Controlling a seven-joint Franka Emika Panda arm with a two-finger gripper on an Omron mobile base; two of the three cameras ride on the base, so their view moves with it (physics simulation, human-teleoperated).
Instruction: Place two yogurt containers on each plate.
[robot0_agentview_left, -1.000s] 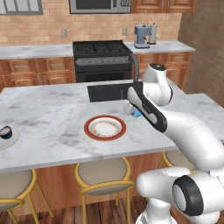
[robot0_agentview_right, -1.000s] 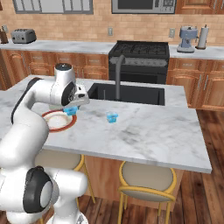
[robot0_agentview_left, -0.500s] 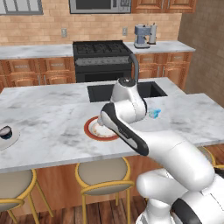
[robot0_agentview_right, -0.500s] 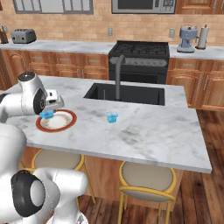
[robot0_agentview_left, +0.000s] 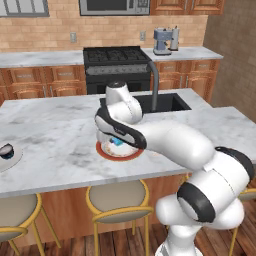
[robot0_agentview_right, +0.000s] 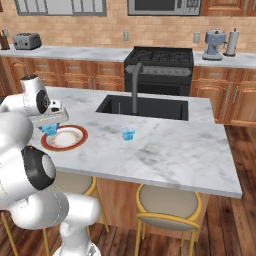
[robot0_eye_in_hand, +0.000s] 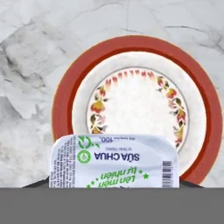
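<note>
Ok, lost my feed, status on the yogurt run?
Gripper shut on light blue yogurt, above red-rimmed plate. Plate bare. Second blue yogurt waiting on counter. Nothing in the way.
</note>
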